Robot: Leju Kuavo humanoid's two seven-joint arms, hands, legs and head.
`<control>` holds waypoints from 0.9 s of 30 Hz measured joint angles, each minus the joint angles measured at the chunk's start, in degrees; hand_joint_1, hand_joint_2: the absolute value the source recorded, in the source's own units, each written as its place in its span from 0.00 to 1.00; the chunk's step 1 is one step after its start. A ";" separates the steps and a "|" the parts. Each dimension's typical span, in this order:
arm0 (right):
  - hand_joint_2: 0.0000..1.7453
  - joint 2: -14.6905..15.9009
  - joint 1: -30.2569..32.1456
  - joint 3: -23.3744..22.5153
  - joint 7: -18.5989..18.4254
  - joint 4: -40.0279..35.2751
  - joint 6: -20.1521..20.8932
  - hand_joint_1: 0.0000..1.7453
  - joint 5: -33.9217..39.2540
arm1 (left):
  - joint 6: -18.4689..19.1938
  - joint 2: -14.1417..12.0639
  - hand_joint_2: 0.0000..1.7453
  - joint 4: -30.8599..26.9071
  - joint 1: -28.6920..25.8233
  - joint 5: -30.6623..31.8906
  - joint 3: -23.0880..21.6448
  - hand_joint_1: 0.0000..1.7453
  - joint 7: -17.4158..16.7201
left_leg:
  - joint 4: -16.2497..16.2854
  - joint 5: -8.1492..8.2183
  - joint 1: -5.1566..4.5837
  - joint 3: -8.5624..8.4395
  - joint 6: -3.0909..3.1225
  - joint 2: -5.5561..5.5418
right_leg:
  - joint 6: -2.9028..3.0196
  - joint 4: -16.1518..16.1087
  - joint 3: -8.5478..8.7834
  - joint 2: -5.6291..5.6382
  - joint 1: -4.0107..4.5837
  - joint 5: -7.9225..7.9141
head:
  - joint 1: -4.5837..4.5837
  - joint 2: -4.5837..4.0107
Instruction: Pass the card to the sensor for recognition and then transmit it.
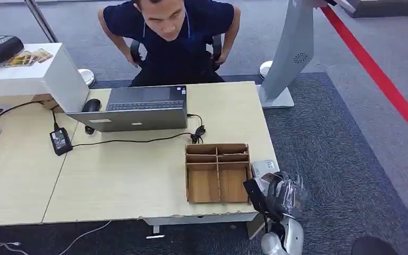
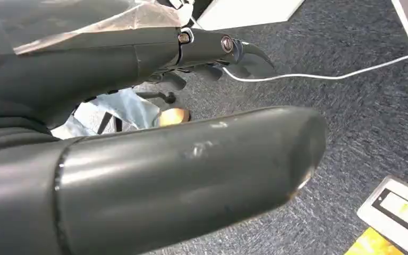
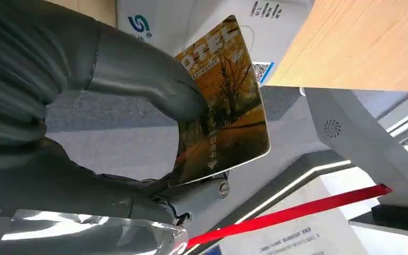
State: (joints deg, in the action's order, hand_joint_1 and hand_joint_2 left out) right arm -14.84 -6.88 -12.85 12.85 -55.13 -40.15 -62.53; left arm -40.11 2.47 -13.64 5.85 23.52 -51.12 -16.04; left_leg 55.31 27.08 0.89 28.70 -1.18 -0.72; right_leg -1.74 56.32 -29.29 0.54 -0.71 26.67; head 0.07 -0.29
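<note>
Holding the card beside the white sensor box

Pinching a glossy rectangular card [image 3: 224, 106] printed with orange autumn trees and a path, the right hand [image 3: 138, 122] has its thick grey thumb pressed on the printed face and darker fingers [image 3: 202, 194] behind the far edge. Pale lettering runs along one short end of the card and small white characters with an arrow sit near the other. Its long axis runs from the lettered end, beside the white sensor box [image 3: 218, 21] with a blue logo and QR code, toward the fingers. The card's face is turned to the wrist camera.

From the head view the right hand [image 1: 279, 194] hangs just off the corner of the pale wooden table [image 1: 122, 175], next to a brown wooden divided tray [image 1: 217, 172]; the card cannot be made out there, and the sensor box [image 1: 264, 167] is partly hidden by the hand.

The left hand [image 2: 191, 175] is a blurred close mass over blue-grey carpet; I cannot tell how its fingers lie.
</note>
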 joint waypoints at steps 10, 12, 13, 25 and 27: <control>1.00 -0.17 -0.71 -0.13 0.46 1.01 0.00 1.00 0.00 | 0.00 0.00 0.00 0.00 0.01 0.02 0.00 0.00 0.00 | 0.00 0.00 0.00 -0.04 0.00 0.00 | 0.00 0.00 0.04 0.00 0.00 0.00 | 0.00 -0.02; 1.00 -0.26 -0.75 -0.13 0.79 1.01 -0.02 1.00 0.15 | 0.00 0.00 0.00 0.00 0.00 0.07 0.00 0.00 0.02 | 0.00 0.00 0.00 -0.04 0.00 0.00 | 0.00 0.00 0.04 0.00 0.00 0.00 | 0.00 0.00; 1.00 -0.31 -0.75 -0.15 1.05 1.01 -0.02 1.00 0.24 | 0.00 0.00 0.00 0.00 0.00 0.09 0.00 0.00 0.00 | 0.00 0.00 0.00 -0.04 0.00 0.00 | 0.00 0.00 0.04 0.00 0.00 0.00 | 0.00 -0.02; 1.00 -0.96 -0.79 0.79 6.38 -2.53 -0.02 1.00 1.18 | 0.00 0.00 0.00 0.00 0.00 0.63 0.00 0.00 0.57 | 0.00 0.00 0.00 -0.03 0.00 -0.02 | 0.00 0.02 0.09 -0.01 0.00 0.00 | -0.02 -0.02; 1.00 -1.05 -0.81 1.75 6.40 -3.87 -0.02 1.00 1.36 | 0.02 0.00 0.00 0.00 0.00 0.87 0.00 0.00 0.63 | 0.00 0.00 0.00 -0.03 0.00 -0.02 | 0.00 0.02 0.09 -0.01 0.00 0.00 | -0.02 -0.02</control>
State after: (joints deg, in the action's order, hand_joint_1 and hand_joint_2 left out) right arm -15.89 -7.70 -11.10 19.26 -58.99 -40.17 -61.18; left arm -40.09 2.47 -13.64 5.85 24.39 -51.12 -15.41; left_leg 55.31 27.08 0.89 28.67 -1.18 -0.74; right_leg -1.74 56.34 -29.21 0.53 -0.71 26.66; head 0.04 -0.31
